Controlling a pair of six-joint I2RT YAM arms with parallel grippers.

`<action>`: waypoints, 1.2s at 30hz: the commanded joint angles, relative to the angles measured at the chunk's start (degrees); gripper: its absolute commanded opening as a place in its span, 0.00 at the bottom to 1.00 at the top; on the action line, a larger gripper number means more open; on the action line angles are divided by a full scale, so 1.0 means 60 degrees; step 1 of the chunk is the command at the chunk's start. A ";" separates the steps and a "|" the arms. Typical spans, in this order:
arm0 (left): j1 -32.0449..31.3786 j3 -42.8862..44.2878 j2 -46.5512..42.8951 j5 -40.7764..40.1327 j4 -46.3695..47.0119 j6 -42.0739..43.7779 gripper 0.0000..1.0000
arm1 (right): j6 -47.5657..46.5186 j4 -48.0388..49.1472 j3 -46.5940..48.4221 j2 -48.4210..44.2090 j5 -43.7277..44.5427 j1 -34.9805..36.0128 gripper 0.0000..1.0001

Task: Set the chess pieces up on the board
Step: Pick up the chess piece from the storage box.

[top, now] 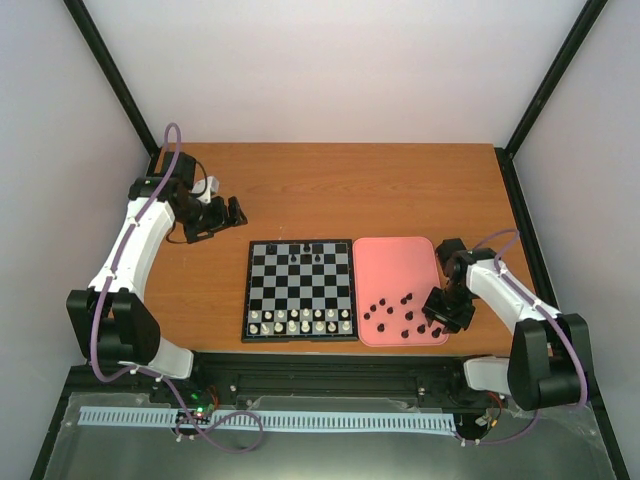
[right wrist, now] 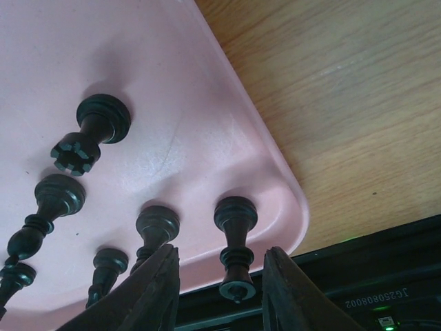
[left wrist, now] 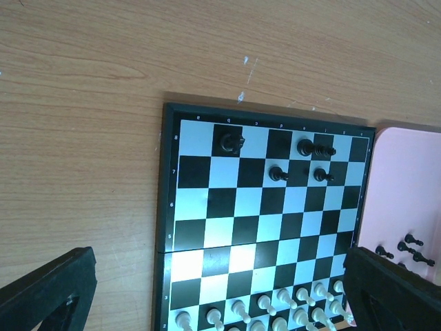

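Board (top: 298,290) lies flat on the wooden table (top: 330,190), squarely placed. White pieces (top: 300,320) fill its two near rows. Four black chess pieces (left wrist: 278,174) stand on its two far rows; the wrist views do not make all their types clear.

Pink tray (top: 395,250) sits just beside the board's right edge. The remaining black pieces are scattered over the tray's near half, all standing upright, among them a black rook (right wrist: 89,131).

Right gripper (top: 447,310) is to the right of the board, low over the tray's near right corner. Its fingers (right wrist: 155,289) are partly spread and stand on either side of one upright black piece (right wrist: 234,248) with a pointed top. A narrow gap shows on each side of that piece, so no pinch is seen.

Left gripper (top: 222,218) hangs beyond the board's far left corner, well apart from it and over bare table. Its fingers are spread wide and hold nothing.
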 commanded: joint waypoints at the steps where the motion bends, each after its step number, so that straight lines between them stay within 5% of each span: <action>1: -0.0027 -0.0008 -0.0074 0.0011 0.0158 -0.0057 1.00 | 0.0258 0.0011 -0.0043 0.0030 -0.0096 -0.0070 0.34; 5: -0.0031 -0.0031 -0.0093 0.0013 0.0158 -0.0058 1.00 | 0.0292 0.0017 -0.0121 0.0031 -0.0068 -0.0070 0.25; 16: -0.0026 -0.0106 -0.0042 0.0160 0.0245 -0.0102 1.00 | 0.0485 0.0108 -0.0427 -0.0188 -0.0122 -0.0076 0.26; 26: -0.0028 -0.0075 -0.0060 0.0161 0.0246 -0.0095 1.00 | 0.0593 0.0027 -0.0269 -0.0239 -0.0021 -0.0075 0.03; 36: -0.0036 0.0122 -0.0071 0.0135 0.0159 -0.0073 1.00 | -0.0033 -0.1611 0.3091 -0.0150 0.0937 -0.0042 0.03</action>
